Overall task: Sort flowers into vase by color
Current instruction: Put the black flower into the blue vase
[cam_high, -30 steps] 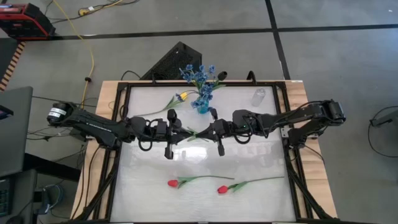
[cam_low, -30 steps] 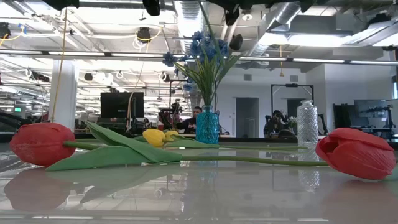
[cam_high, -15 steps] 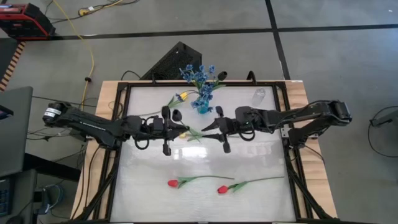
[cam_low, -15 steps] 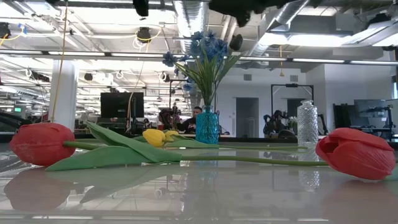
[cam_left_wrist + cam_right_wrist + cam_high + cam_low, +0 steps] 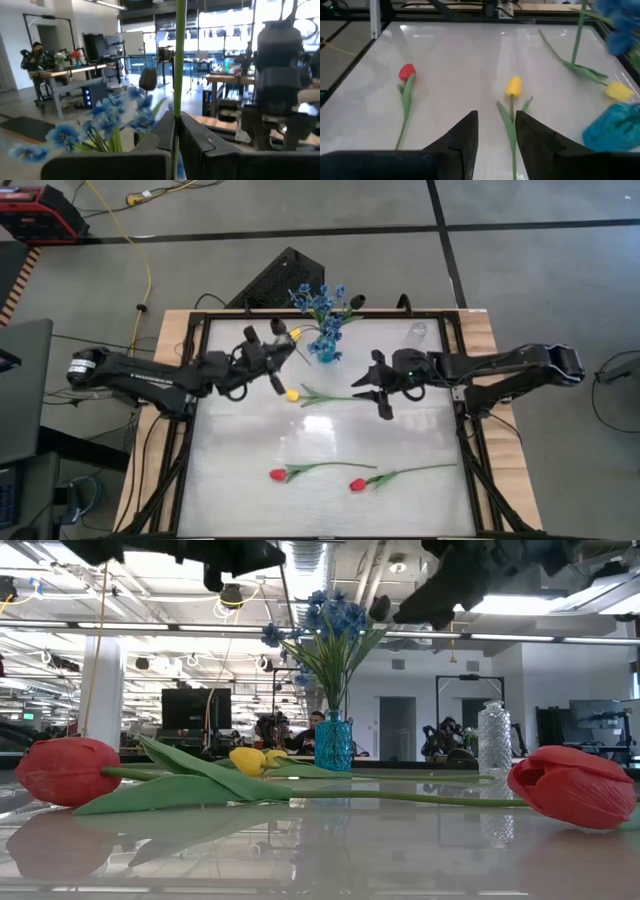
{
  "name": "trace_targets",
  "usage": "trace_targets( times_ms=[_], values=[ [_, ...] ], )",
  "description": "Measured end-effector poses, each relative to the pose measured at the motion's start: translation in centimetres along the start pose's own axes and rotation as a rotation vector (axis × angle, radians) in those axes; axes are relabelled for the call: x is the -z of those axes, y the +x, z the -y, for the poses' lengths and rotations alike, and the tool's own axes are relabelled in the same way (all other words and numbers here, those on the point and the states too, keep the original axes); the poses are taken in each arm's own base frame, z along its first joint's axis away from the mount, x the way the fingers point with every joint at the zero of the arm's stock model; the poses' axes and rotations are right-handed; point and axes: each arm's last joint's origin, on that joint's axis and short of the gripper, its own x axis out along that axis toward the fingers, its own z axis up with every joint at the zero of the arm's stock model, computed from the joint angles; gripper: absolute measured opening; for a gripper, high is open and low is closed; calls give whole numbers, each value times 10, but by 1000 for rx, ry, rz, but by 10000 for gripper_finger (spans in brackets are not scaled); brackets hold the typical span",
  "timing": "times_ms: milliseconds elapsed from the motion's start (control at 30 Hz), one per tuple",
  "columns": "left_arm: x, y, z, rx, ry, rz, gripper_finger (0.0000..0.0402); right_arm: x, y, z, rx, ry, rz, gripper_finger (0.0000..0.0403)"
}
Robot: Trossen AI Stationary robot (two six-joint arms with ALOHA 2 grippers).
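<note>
My left gripper is raised by the blue vase of blue flowers and is shut on a thin green stem. A yellow tulip's head lies on the table next to that vase. In the right wrist view a stem rises steeply from the leaves beside that head. A second yellow tulip lies flat mid-table, its stem pointing at my open right gripper, which touches nothing. Two red tulips lie near the front. My left gripper pinches the green stem between its two fingertips, the fingers lying across it. The stem runs on past the tips, out of the picture. Which flower the stem belongs to does not show in the left wrist view.
A clear glass vase stands at the far right of the white table top. A dark bud sticks up among the blue flowers. A black frame runs around the table. Cables lie on the floor beyond.
My right gripper has let go of the stem my left gripper now holds and drawn back toward the table's right edge. My left gripper has swung toward the far edge and the blue vase, and turned. The mid-table yellow tulip lies where it was.
</note>
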Motion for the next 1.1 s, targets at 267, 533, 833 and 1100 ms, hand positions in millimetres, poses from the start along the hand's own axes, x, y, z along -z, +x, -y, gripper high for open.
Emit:
trace_targets(
  times_ms=[267, 533, 833, 1100],
  values=[
    [22, 27, -34, -1, -60, 29, 0, 10, -4, 3, 14, 36, 11, 139],
    [36, 44, -47, -29, -70, 66, 0, 10, -3, 3, 13, 37, 8, 137],
    [45, 62, -52, -14, -57, 66, 0, 10, -3, 4, 15, 37, 15, 137],
    [45, 64, -57, -31, -32, 69, 0, 10, -3, 4, 15, 34, 11, 137]
  ],
)
